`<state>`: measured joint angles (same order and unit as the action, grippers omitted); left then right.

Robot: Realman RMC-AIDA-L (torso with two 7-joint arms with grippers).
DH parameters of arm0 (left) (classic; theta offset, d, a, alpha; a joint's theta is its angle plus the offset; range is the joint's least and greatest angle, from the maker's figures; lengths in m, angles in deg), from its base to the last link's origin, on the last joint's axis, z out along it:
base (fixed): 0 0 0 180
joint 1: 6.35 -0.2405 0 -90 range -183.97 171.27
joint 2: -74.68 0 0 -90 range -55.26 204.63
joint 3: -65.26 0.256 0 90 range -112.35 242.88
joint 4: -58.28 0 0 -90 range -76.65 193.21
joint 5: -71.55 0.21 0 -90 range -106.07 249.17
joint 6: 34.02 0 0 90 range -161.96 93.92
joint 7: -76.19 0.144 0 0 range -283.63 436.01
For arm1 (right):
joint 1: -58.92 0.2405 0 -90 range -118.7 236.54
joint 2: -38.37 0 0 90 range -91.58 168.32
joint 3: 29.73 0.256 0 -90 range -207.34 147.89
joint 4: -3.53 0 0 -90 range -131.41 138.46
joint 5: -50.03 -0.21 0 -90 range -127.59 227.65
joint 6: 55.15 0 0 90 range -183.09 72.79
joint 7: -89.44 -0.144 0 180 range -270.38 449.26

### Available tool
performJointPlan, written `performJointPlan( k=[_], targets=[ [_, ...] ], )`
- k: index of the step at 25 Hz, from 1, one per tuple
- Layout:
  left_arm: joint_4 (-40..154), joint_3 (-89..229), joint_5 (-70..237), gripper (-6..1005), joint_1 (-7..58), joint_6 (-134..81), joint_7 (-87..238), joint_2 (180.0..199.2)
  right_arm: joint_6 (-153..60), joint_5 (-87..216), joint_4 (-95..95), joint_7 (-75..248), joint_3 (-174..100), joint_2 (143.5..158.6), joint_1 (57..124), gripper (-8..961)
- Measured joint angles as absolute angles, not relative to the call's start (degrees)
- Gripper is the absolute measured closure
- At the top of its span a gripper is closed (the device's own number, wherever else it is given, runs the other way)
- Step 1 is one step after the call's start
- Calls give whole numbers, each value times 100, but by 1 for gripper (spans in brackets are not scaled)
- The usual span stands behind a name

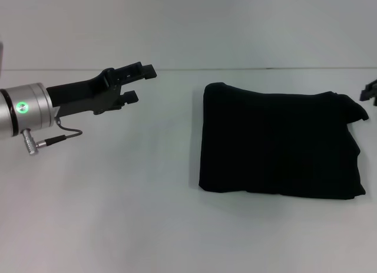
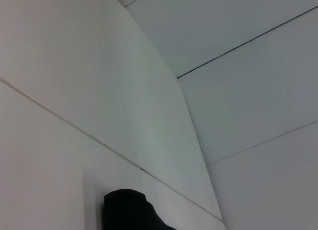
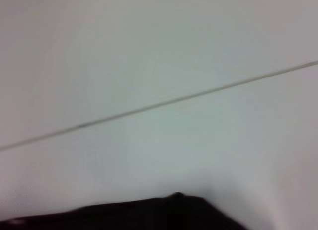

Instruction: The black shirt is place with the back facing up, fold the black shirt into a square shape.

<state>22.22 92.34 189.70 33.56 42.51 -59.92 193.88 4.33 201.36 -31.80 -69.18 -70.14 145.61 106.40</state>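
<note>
Head view: the plain black soft-fabric shirt (image 1: 280,144) lies folded into a near-rectangle on the white counter (image 1: 118,196). Left pincer (image 1: 140,83) hovers well apart, fingers separated. Right pincer (image 1: 371,90) sits at the shirt's far right corner; state indeterminate.

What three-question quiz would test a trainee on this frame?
1. True or false: the left gripper touches the black shirt.
2. Which describes the shirt? A spread flat, B folded into a compact, roughly square block, C hanging.
3. Fill in: the right gripper is at the shirt's far ___ corner.

Key: 1 false, it hovers apart, fingers open. 2 B. 3 right.
</note>
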Motion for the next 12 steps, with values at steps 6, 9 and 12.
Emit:
performJointPlan(
  k=[6, 9, 12],
  targets=[
    [2216, 9233, 18970, 50, 3343, 4254, -5961, 19396, 1561, 18837, -2992, -6211, -6762, 14507, 10450, 605],
    [2216, 9233, 18970, 50, 3343, 4247, -5960, 19396, 1723, 18754, -2737, -6153, -6807, 14623, 10467, 606],
    [2215, 9233, 18970, 50, 3347, 4240, -5960, 19391, 1705, 18778, -2586, -6098, -6896, 14707, 10492, 608]
  ],
)
